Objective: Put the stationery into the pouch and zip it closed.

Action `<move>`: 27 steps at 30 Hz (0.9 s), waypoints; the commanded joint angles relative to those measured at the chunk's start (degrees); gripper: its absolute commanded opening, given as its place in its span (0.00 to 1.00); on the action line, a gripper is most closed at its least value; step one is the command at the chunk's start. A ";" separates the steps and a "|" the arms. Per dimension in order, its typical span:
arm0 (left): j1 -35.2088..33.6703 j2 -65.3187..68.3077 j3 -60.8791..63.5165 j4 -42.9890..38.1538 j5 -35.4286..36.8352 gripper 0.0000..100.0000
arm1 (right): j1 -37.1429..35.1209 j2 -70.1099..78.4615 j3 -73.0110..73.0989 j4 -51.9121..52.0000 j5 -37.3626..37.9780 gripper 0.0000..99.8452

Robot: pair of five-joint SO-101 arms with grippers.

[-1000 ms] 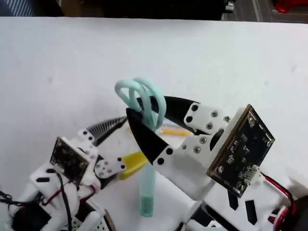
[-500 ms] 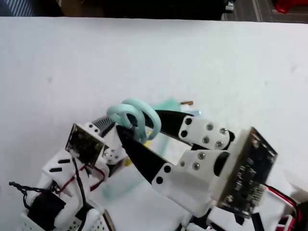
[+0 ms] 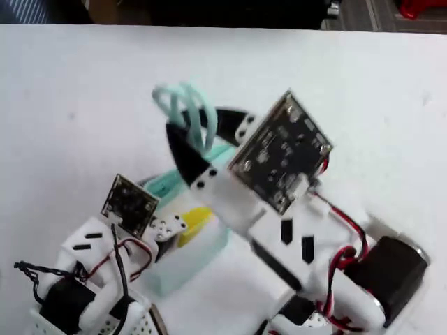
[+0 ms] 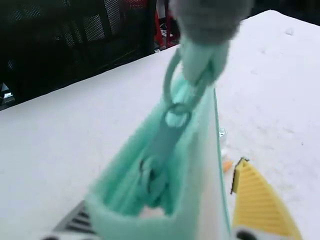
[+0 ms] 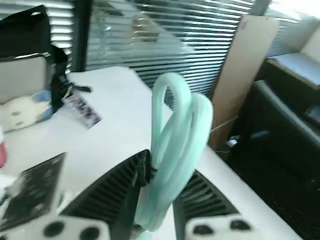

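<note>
Since a second ago the right gripper (image 3: pixel 183 122) has swung round and carried the mint loop (image 3: pixel 183 105) up and away from the pouch's far end, and the pouch (image 3: pixel 195 255), which stood thin and edge-on, now lies broader on the table (image 3: pixel 84 91). The right gripper's jaws are pressed together on the loop. The left gripper (image 4: pixel 165 200) pinches the pouch's near end between its yellow finger (image 4: pixel 257 205) and its ribbed black one, and has shifted only a little. From the left wrist, the loop runs through a ring into the zip pull (image 4: pixel 170 127), which sits toward the pouch's near end. I judge that the zip is being drawn with the pouch held taut between both arms, so the closing step is under way. I cannot tell how much of the zip is shut, nor whether the stationery is inside. As for writing, a printed tag (image 5: pixel 82 110) lies well beyond the pouch, its print too small to read, and I read nothing on the pouch itself.
</note>
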 commanded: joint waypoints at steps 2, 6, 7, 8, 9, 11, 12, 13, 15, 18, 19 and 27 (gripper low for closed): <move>-0.22 -2.15 -0.35 2.55 0.53 0.29 | 5.41 -0.57 4.40 -7.96 0.53 0.02; -0.13 -10.95 0.26 4.66 0.44 0.26 | 9.19 -1.01 10.20 -10.86 0.18 0.02; -0.13 -13.23 0.97 4.57 0.35 0.23 | 9.27 -1.01 10.99 -10.86 0.18 0.02; -0.13 -15.16 2.02 3.87 0.26 0.19 | 9.19 -1.10 11.60 -10.77 0.18 0.02; -0.13 -16.40 2.90 2.81 0.26 0.14 | 9.19 -1.10 12.04 -10.42 0.18 0.02; -0.13 -15.96 5.54 -0.09 0.18 0.04 | 9.19 -1.10 12.04 -9.27 0.18 0.02; -0.13 -15.43 6.86 -1.58 0.18 0.01 | 9.19 -1.10 12.13 -9.10 0.18 0.02; 0.13 -15.25 7.91 -2.55 0.18 0.03 | 9.19 -1.10 12.22 -9.10 0.18 0.02; 1.71 -15.25 9.05 -2.73 0.18 0.07 | 9.19 -1.10 12.22 -9.10 0.18 0.02; 4.70 -15.25 9.05 -1.85 0.18 0.08 | 9.19 -1.10 12.22 -9.10 0.18 0.02; 5.49 -15.25 8.97 -1.32 0.18 0.08 | 9.19 -1.10 12.22 -9.10 0.18 0.02; 6.81 -15.25 8.79 -0.18 0.18 0.08 | 12.53 -0.48 12.40 -9.45 0.53 0.02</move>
